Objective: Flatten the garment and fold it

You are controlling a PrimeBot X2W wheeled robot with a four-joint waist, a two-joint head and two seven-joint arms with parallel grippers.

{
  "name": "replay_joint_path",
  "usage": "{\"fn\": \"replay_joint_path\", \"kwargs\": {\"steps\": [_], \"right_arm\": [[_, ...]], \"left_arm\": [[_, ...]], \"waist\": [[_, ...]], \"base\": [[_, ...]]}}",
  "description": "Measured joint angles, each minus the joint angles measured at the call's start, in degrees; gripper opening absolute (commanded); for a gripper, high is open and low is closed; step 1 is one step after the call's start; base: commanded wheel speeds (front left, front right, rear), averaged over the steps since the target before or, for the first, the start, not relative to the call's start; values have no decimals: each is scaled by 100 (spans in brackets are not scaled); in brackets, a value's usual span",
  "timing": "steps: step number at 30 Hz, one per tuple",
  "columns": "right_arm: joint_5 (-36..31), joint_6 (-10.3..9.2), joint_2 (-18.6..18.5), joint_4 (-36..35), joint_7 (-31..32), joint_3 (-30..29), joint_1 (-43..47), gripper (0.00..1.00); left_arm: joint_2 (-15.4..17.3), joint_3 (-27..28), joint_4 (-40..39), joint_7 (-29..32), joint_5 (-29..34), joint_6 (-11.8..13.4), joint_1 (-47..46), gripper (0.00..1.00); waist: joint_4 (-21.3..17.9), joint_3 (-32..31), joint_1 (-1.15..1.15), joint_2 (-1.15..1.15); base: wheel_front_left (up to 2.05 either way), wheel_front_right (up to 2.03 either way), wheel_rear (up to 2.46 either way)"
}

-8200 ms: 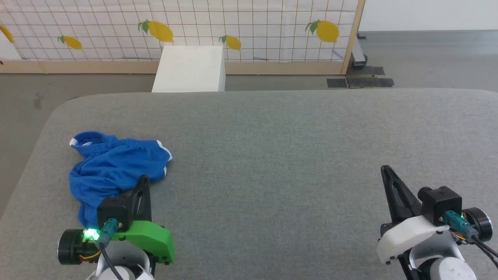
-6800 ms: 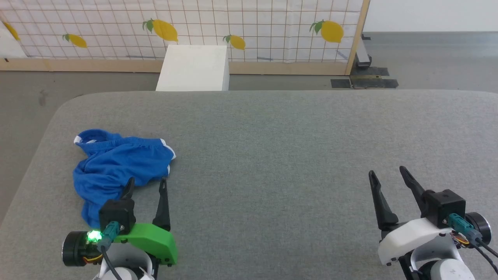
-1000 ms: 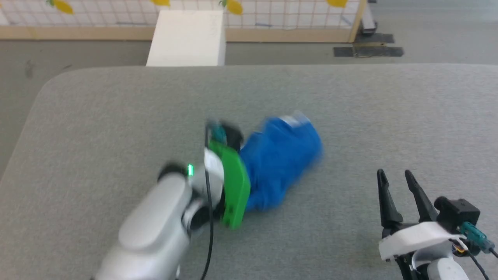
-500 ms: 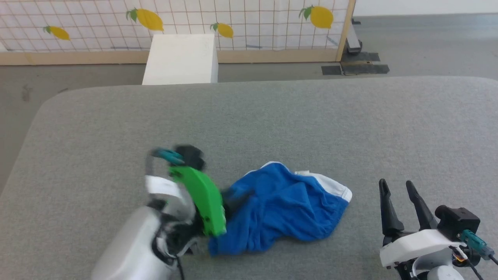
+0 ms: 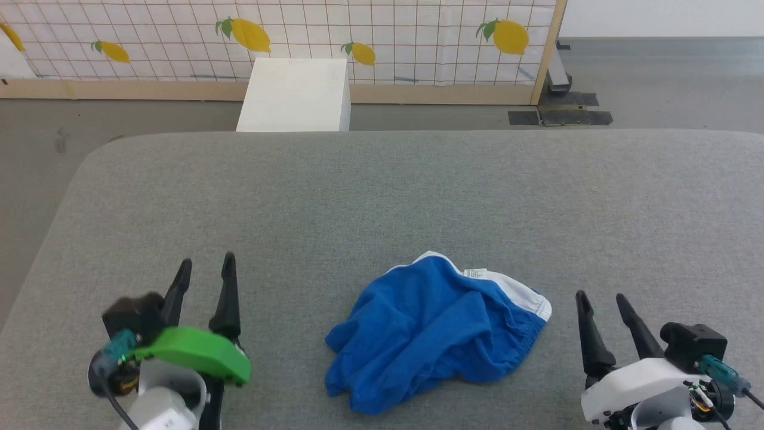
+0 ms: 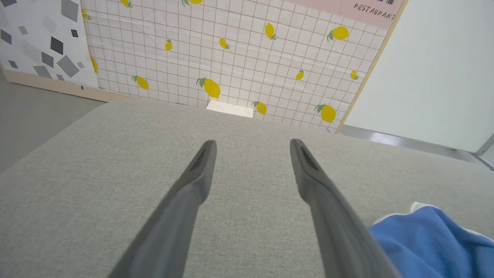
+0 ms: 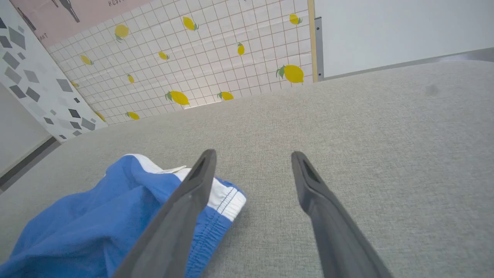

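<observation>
I've dropped the shorts (image 5: 439, 334), crumpled, near the table's (image 5: 382, 191) front edge. My left gripper (image 5: 207, 260) has drawn back, wide and empty; my right gripper (image 5: 600, 295) is wide too.

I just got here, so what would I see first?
Crumpled bright blue fabric shorts with a white stripe lie heaped on the grey cloth table, between the open left gripper and right gripper. Behind stands a white grid screen printed with yellow lemons.
</observation>
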Motion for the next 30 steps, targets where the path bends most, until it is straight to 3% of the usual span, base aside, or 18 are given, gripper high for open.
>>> {"fn": "replay_joint_path", "kwargs": {"steps": [6, 8, 9, 12, 17, 18, 19, 20, 21, 26, 30], "right_arm": [[-357, 0, -3, -197, 1581, -149, -13, 100], [-907, 0, -3, -356, 3453, 65, -556, 100], [-1072, 0, -3, -389, 3775, 101, -684, 100], [-1336, 0, -4, -400, 4434, 168, -944, 100], [-1396, 0, 0, -264, 4909, 233, -1021, 100], [-1396, 0, -1, -235, 4912, 226, -1028, 92], [-1385, 0, -2, -203, 4909, 213, -1033, 48], [-1340, 0, -4, -193, 4875, 207, -1033, 12], [-1295, 0, -4, -194, 4805, 213, -1046, 0], [-1181, 0, 16, -310, 4419, -22, -1139, 0], [-1314, 0, 11, -501, 4172, -942, -1366, 0]], "left_arm": [[-215, 166, -249, -159, 751, 129, 349, 100], [-331, 375, -498, -174, 989, 81, 421, 100], [-352, 391, -532, -175, 1012, 52, 420, 100], [-437, 470, -594, -175, 1046, -41, 403, 100], [-563, 568, -571, -175, 1071, -178, 384, 100], [-576, 589, -548, -175, 1088, -215, 375, 100], [-592, 612, -526, -175, 1107, -247, 371, 100], [-609, 638, -515, -175, 1113, -254, 371, 100], [-631, 683, -504, -175, 1120, -288, 370, 100], [-719, 790, -446, -175, 1248, -360, 370, 100], [-769, 824, -424, -175, 1313, -450, 354, 100]], "waist": [[3, 86, 0, 0], [45, 221, 0, 0], [72, 252, 0, 0], [162, 361, 0, 0], [330, 578, 0, 0], [365, 624, 0, 0], [401, 659, 0, 0], [427, 683, 0, 0], [452, 715, 0, 0], [467, 753, 0, 0], [420, 695, 0, 0]], "base": [[0, 0, 0], [0, 0, 0], [0, 0, 0], [0, 0, 0], [0, 0, 0], [0, 0, 0], [0, 0, 0], [0, 0, 0], [0, 0, 0], [0, 0, 0], [0, 0, 0]]}}
